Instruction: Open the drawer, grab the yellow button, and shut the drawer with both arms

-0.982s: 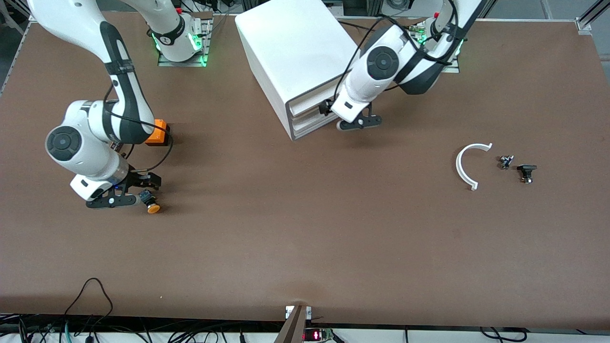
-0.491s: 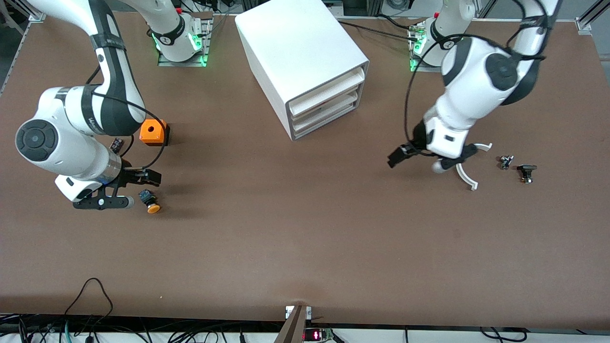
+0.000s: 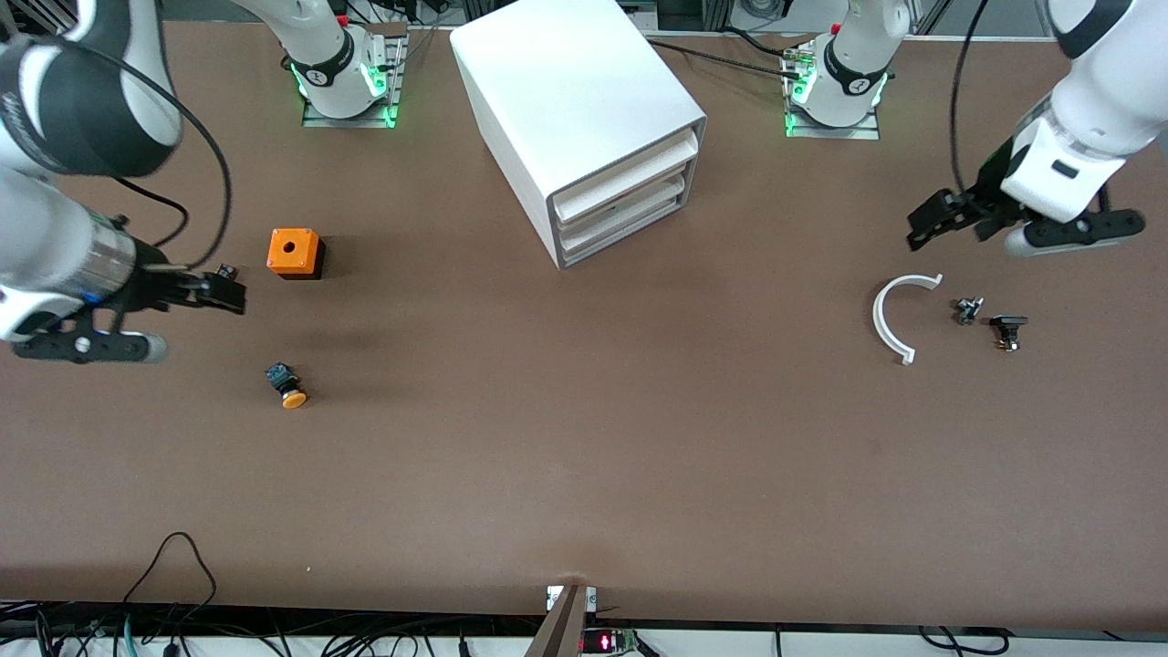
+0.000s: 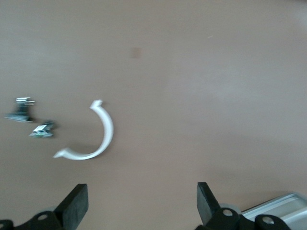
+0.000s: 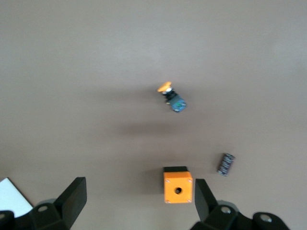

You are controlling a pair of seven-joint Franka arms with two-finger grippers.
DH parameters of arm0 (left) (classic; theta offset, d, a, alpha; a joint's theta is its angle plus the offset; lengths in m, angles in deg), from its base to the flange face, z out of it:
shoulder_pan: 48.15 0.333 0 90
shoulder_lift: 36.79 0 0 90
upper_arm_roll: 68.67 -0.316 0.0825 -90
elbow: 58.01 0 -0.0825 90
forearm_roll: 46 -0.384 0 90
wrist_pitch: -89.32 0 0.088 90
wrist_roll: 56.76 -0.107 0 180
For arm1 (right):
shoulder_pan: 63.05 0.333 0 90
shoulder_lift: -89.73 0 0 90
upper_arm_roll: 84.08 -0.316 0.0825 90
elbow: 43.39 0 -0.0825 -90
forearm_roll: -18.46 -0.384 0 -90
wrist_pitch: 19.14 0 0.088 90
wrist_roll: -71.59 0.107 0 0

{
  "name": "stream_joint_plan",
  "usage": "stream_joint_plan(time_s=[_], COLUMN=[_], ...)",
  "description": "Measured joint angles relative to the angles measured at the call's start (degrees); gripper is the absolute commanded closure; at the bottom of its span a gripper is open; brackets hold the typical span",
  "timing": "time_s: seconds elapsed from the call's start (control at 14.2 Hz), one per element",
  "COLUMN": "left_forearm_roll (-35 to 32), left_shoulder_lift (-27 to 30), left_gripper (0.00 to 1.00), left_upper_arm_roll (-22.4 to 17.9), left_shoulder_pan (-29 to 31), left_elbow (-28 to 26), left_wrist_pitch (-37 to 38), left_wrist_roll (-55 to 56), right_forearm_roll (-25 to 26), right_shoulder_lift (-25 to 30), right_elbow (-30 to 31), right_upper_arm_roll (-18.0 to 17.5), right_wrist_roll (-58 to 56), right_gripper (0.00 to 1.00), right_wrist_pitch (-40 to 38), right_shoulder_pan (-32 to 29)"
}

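The drawer [image 3: 625,178], upper of two in the white cabinet [image 3: 566,82], is shut. The button [image 3: 288,390], with an orange cap and black body, lies on its side on the bare table toward the right arm's end; it also shows in the right wrist view [image 5: 170,96]. My right gripper [image 3: 222,293] is open and empty, up in the air beside the orange cube [image 3: 294,253], apart from the button; it also shows in its own wrist view [image 5: 139,203]. My left gripper [image 3: 929,222] is open and empty, raised over bare table near a white arc [image 3: 890,319]; its own wrist view shows it too [image 4: 142,206].
The orange cube with a hole [image 5: 178,187] stands farther from the front camera than the button. A small black part [image 3: 226,271] lies beside the cube. Two small dark parts [image 3: 967,310] [image 3: 1007,328] lie beside the white arc [image 4: 103,139].
My right gripper has left the button on the table and pulled away toward its end. My left gripper has swung from the cabinet front out toward the left arm's end.
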Motion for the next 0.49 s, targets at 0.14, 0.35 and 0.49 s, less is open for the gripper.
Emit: stream_joint_plan(time_s=[0.14, 0.35, 0.49], left_forearm_roll=[-2.47, -3.14, -3.16], left_shoulder_lift=[0.34, -0.15, -0.51], left_gripper=[0.00, 0.00, 0.00], left_upper_arm_roll=[0.09, 0.17, 0.22], left_shoulder_pan=[-0.03, -0.05, -0.06], left_elbow=[0.92, 0.88, 1.20], left_wrist_pitch=[2.46, 2.97, 3.24], left_wrist_roll=[-0.16, -0.24, -0.34], right_forearm_roll=[1.04, 2.78, 3.67], right_shoulder_lift=[1.84, 3.85, 4.16], right_elbow=[0.46, 2.85, 3.72], right_upper_arm_roll=[-3.69, -4.27, -4.18], right_wrist_roll=[0.13, -0.18, -0.18], right_gripper=[0.00, 0.00, 0.00], right_wrist_pitch=[-0.36, -0.35, -0.32], right_shoulder_pan=[-6.13, -11.87, -12.73])
